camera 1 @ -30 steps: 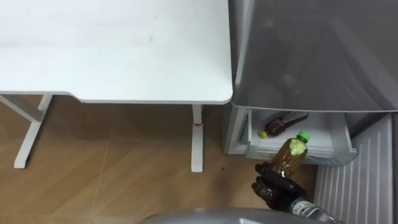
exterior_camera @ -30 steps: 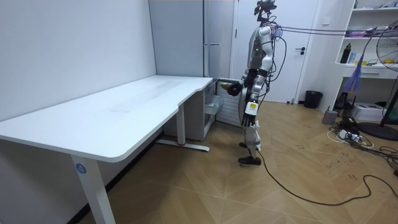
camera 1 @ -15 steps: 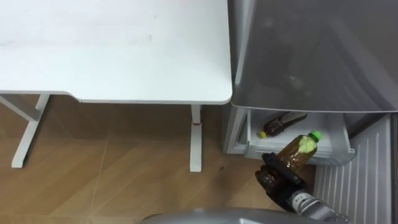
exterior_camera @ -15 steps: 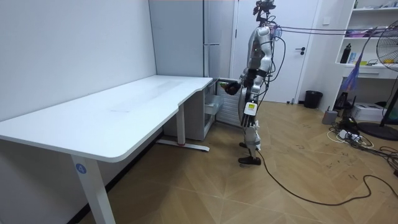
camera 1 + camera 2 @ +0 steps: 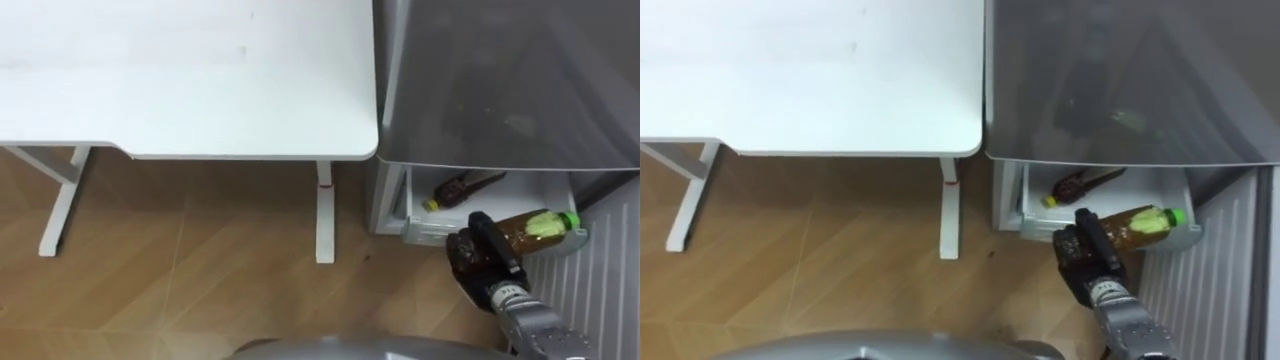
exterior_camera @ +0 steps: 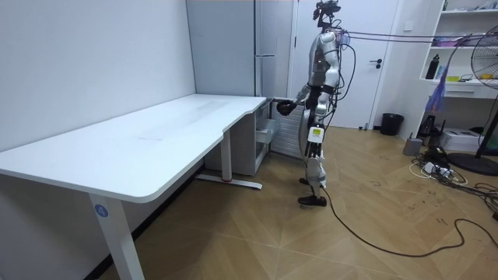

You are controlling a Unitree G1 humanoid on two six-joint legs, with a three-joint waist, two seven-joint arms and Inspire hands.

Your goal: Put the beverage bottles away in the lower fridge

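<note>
Robot stands at the grey fridge [image 5: 500,80], just beside the white surface [image 5: 180,70]. Lower drawer [image 5: 415,232] is open, with one dark bottle [image 5: 460,188] lying inside. Right hand [image 5: 478,258]: fingers curled round the base of an amber bottle [image 5: 535,226], held on its side above the drawer's front right corner, green cap [image 5: 570,220] towards the robot's right.

Judged step: placing. Carry it further in over the drawer, keep clear of the lying bottle, and lower until it rests. Only then slacken the fingers.
</note>
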